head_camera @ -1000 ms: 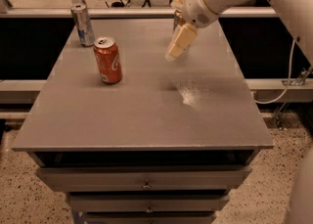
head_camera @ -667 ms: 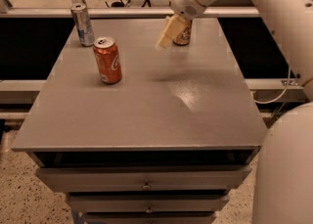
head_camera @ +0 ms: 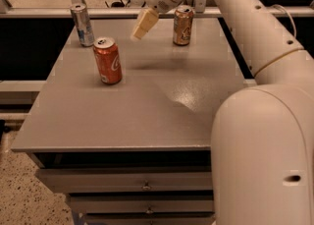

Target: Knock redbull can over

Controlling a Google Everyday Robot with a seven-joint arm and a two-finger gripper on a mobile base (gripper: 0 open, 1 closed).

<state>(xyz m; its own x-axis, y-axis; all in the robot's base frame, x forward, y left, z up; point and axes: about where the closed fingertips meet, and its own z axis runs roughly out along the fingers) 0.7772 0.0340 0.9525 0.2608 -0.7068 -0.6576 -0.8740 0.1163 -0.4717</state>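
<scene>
The redbull can (head_camera: 82,24) is slim and silver with blue patches. It stands upright at the far left corner of the grey table (head_camera: 137,106). My gripper (head_camera: 142,26) hangs above the table's far middle, to the right of the redbull can and well apart from it. Its cream fingers point down and to the left.
A red-orange cola can (head_camera: 108,61) stands upright left of centre, in front of the redbull can. A gold can (head_camera: 183,25) stands upright at the far right. My white arm (head_camera: 255,47) spans the right side. Drawers (head_camera: 145,185) sit below the table's front edge.
My gripper has moved left across the far part of the table, toward the redbull can, uncovering the gold can. No can has moved.
</scene>
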